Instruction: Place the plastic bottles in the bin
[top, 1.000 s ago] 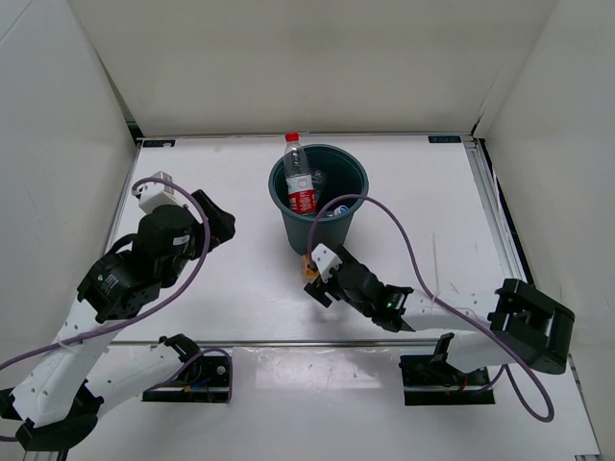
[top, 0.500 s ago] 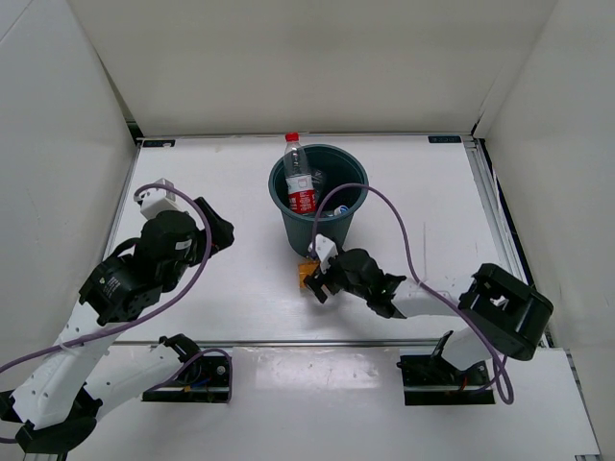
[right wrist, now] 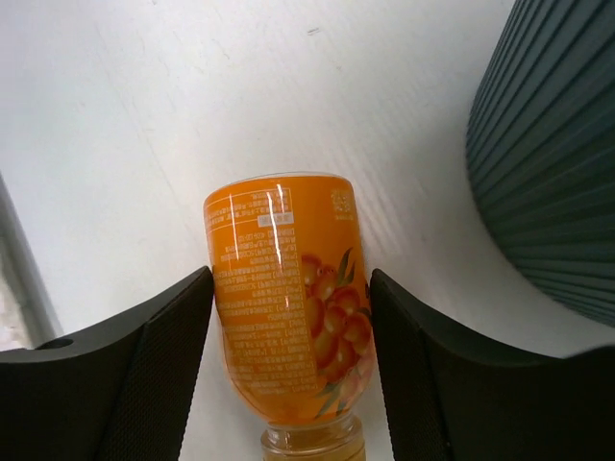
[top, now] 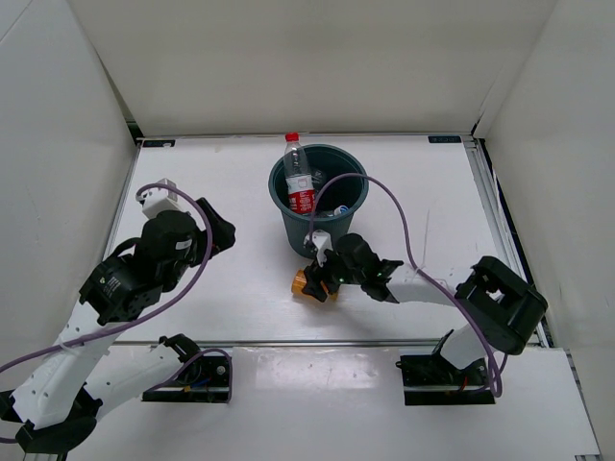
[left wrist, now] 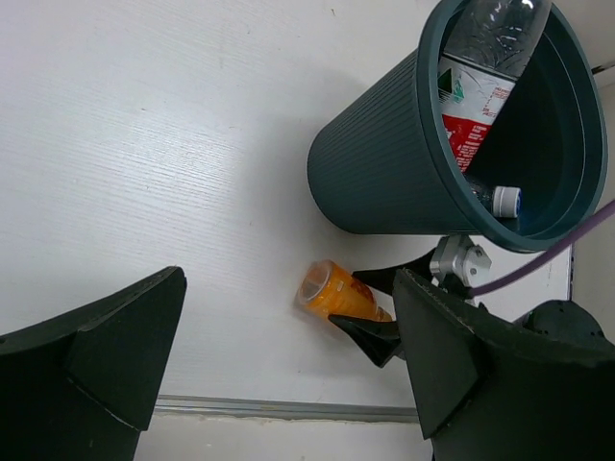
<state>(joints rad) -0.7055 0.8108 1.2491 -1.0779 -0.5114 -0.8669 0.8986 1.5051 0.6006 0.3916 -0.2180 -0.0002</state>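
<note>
Black left gripper well left of the bin, fingers spread wide, empty, red-labelled bottle standing inside the bin, orange bottle lying just in front of the bin, right gripper pinching its sides.

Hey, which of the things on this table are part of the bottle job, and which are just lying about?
Part of the job:
- dark green bin
- orange bottle, on its side on the table beside the bin
- red-labelled bottle, in the bin
- clear bottle, in the bin

Not part of it:
- purple cable
- white table
</note>
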